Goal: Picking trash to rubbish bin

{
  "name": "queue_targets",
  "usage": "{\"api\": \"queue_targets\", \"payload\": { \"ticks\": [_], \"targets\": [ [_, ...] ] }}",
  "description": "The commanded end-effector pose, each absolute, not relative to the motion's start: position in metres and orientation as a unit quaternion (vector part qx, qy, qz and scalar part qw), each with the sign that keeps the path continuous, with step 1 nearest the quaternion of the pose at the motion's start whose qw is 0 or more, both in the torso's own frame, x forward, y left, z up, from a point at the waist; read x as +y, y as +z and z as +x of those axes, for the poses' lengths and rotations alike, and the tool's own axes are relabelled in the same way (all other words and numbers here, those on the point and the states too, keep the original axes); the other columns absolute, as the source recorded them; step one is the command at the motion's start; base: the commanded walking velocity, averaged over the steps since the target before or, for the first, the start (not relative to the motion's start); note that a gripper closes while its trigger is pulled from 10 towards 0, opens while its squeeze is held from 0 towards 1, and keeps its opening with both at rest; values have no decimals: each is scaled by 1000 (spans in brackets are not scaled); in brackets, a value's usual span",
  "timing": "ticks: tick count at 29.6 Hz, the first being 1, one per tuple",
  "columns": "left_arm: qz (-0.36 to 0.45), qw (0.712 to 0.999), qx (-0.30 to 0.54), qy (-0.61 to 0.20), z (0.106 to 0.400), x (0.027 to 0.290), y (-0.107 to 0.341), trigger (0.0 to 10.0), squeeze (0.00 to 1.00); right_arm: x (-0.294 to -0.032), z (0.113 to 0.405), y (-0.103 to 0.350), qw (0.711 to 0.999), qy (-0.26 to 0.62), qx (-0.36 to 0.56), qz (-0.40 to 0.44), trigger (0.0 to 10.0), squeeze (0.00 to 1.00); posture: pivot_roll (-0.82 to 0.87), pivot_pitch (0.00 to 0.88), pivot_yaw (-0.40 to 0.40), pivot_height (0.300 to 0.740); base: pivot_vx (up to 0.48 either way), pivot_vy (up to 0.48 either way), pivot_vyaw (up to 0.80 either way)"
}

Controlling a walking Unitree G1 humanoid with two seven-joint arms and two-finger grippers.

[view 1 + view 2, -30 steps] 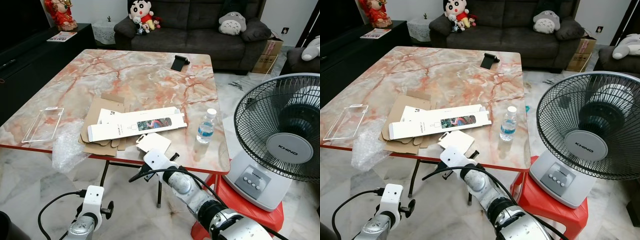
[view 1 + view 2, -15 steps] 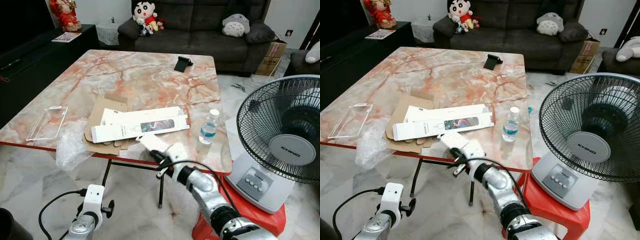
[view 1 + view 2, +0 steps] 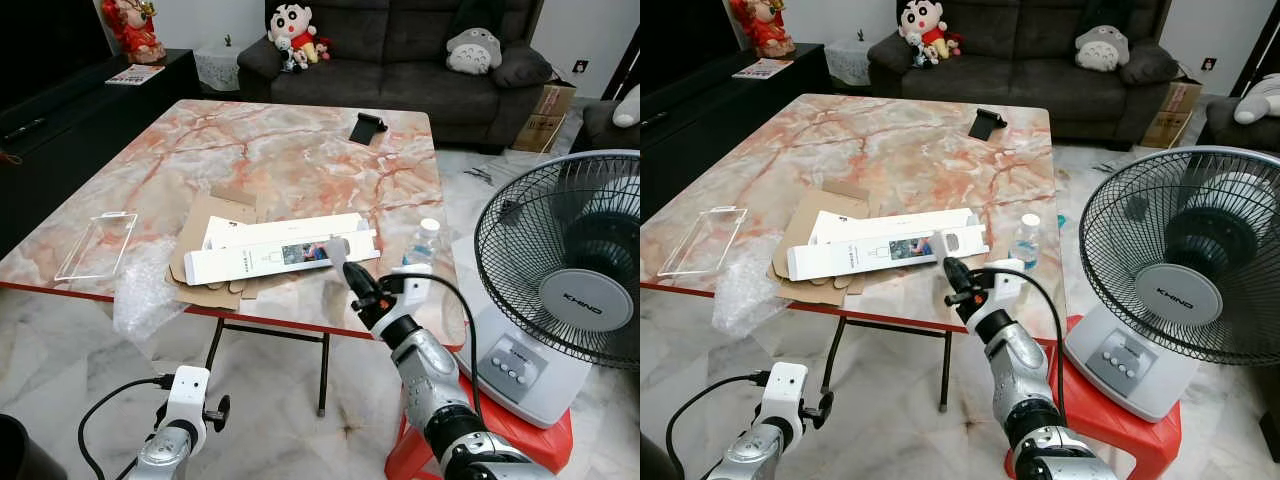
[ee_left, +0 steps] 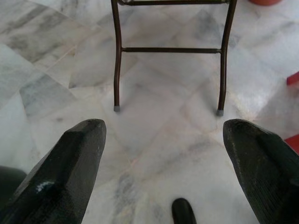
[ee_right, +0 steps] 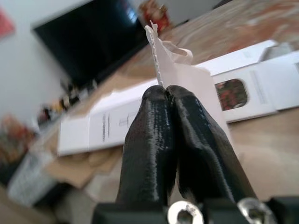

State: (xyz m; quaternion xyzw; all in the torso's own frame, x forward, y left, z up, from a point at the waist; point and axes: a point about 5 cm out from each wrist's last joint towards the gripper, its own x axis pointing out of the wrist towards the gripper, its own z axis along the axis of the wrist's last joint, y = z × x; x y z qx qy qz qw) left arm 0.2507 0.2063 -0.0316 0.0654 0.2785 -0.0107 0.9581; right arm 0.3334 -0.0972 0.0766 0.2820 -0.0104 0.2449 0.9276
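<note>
Left eye view: I am holding the right gripper (image 3: 349, 270) at centre frame, clamped on a white card piece (image 3: 333, 252) above the marble table (image 3: 280, 150) edge, in front of the long white box (image 3: 275, 258). Right wrist view: both fingers (image 5: 149, 126) are pinching the card. Left wrist view: the left gripper (image 4: 163, 154) is hanging spread wide, empty, over the marble floor (image 4: 163, 93).

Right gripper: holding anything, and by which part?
Yes. The right gripper is shut on a white card piece, pinching its lower edge. The left gripper is open, empty.
</note>
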Motion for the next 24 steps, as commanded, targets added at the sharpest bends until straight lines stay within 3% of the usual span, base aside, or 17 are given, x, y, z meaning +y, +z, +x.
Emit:
{"api": "queue_targets", "payload": {
  "ticks": [1, 24],
  "targets": [
    [62, 963, 261, -7, 256, 206, -26, 10000, 0, -99, 337, 83, 921, 236, -25, 310, 10000, 0, 17, 0, 6, 740, 0, 0, 0],
    [66, 965, 252, -18, 259, 202, -25, 10000, 0, -93, 336, 83, 910, 228, -24, 345, 10000, 0, -11, 0, 25, 740, 0, 0, 0]
  ]
}}
